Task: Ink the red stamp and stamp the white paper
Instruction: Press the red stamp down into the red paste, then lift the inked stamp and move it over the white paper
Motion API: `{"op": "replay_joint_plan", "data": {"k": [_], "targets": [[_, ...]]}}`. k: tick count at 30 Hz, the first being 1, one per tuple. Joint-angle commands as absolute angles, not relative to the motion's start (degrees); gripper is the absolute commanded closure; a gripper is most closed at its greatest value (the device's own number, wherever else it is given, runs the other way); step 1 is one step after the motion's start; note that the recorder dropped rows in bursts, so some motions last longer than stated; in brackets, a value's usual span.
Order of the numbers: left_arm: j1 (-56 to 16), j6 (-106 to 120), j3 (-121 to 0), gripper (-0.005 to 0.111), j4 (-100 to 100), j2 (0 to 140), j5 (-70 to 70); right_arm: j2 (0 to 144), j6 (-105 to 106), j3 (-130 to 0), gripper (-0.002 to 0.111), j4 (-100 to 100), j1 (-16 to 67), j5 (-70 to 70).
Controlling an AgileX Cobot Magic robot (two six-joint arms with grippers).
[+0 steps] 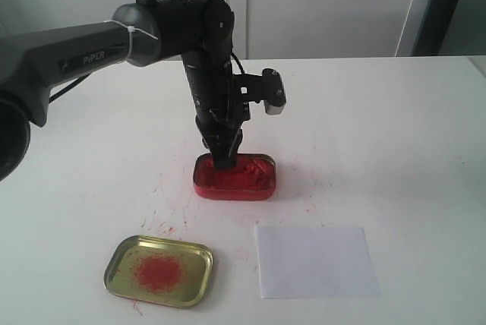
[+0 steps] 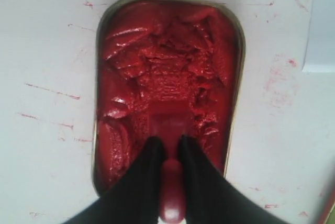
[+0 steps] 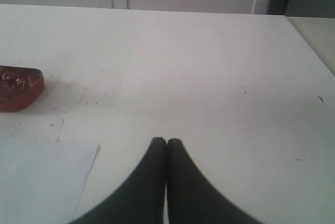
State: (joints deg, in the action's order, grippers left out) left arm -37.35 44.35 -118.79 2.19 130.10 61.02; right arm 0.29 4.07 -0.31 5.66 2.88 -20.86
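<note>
Mid-frame, the left gripper (image 1: 226,162) — pinched on the red stamp (image 2: 171,200) by its knob — held it down in the ink tin (image 1: 228,191) to take paste (right gripper (image 3: 166,143) closed on nothing).

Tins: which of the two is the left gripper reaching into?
The red tin full of paste, where the left gripper holds the red stamp. The gold lid, only smeared red, lies apart.

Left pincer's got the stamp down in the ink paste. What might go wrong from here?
1. The paste in the ink tin looks thick and lumpy, so the red stamp may come out overloaded and blot the white paper.
2. The left pincer grips only the narrow knob; sticky paste might twist the stamp or drag the tin up with it.
</note>
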Motion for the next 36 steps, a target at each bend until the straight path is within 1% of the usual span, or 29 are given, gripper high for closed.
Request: {"op": "replay_joint_plan", "data": {"k": [1, 6, 20, 36], "targets": [[-38.25, 42.11, -118.73, 0.107, 1.21, 129.40, 62.53, 0.00, 4.22, 0.00, 0.108, 5.70, 2.94, -20.05], [-39.75, 41.91, -118.73, 0.107, -2.04, 129.40, 62.42, 0.00, 4.22, 0.00, 0.108, 5.70, 2.94, -20.05], [-40.96, 40.47, -118.73, 0.107, -3.24, 129.28, 63.12, 0.00, 4.22, 0.00, 0.108, 5.70, 2.94, -20.05], [-45.30, 39.57, -118.73, 0.107, -3.78, 128.37, 65.71, 0.00, 4.22, 0.00, 0.108, 5.70, 2.94, -20.05]]}}
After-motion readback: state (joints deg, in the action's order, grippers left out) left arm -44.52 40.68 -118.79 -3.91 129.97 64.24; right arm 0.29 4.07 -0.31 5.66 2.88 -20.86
